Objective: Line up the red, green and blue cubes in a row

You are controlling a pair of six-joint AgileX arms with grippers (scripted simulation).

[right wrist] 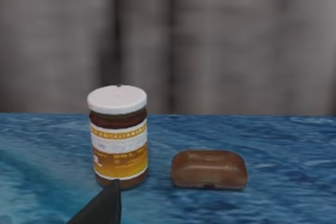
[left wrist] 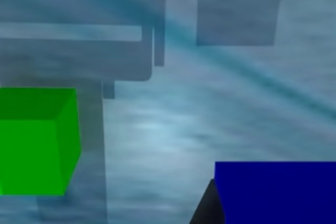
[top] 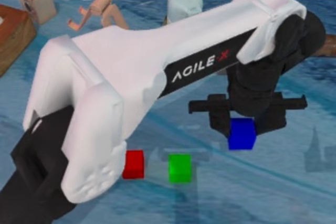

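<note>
Left claw [top: 242, 121] gripping blue cube [top: 241, 133], hanging just right of and beyond green cube [top: 180, 168]. Red cube [top: 133, 164] sitting on table [top: 273, 182] just left of green cube, slight gap between. Right claw: empty.

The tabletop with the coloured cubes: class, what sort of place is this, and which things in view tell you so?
Probably a simulated robot test bench, not a real room: a rendered blue table, an AgileX arm whose left gripper holds the blue cube, and unrelated props such as a jar.
</note>
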